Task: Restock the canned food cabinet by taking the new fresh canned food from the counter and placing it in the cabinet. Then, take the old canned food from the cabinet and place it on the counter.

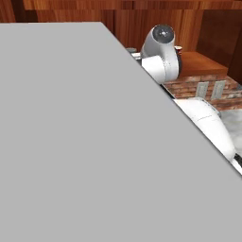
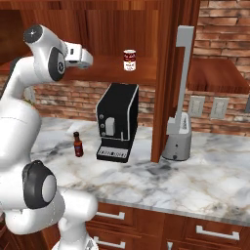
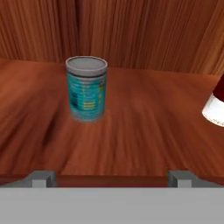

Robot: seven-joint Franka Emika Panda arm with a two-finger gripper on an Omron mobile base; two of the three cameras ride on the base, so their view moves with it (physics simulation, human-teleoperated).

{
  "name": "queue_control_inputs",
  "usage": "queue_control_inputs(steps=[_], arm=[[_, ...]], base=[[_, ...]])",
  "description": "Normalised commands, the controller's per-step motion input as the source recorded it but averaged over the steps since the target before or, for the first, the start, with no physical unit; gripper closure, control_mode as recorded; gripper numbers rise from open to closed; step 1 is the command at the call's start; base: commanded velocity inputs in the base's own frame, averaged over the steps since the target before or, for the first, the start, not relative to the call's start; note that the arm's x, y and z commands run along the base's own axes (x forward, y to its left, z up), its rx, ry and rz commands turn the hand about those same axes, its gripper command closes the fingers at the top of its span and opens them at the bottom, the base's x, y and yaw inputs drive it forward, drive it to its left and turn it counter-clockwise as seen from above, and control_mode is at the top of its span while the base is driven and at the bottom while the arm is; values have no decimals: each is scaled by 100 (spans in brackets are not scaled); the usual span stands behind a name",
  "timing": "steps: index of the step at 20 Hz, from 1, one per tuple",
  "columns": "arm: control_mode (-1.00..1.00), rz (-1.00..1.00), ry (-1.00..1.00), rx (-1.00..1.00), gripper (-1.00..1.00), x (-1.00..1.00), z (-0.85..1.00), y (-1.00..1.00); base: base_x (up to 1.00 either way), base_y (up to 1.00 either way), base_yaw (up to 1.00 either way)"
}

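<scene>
Hand view: the small teal tin with a pale grey top stands upright on the reddish-brown wooden cabinet shelf, at eleven o'clock. The red-and-white labelled tin sits at three o'clock. The gripper is spread wide, holding nothing.

A small red-and-white labelled tin stands upright on the orange-brown shelf board of the reddish-brown wood-grain cabinet, with the white arm's hand reaching in at shelf height well to its left. Below, on the pale mottled stone counter, a black coffee machine sits beside a small dark sauce bottle (black-capped), and a grey stand appliance stands to the right.
</scene>
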Motion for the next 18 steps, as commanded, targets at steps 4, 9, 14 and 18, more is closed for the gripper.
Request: queue_control_inputs(steps=[4,9,14,18], arm=[[-100,0,0,5,-100,59,0,19],[-100,0,0,0,-100,53,0,32],[-100,0,0,0,-100,38,0,22],[-100,0,0,0,-100,37,0,2]], base=[[0,0,0],[0,0,0],[0,0,0],[0,0,0]])
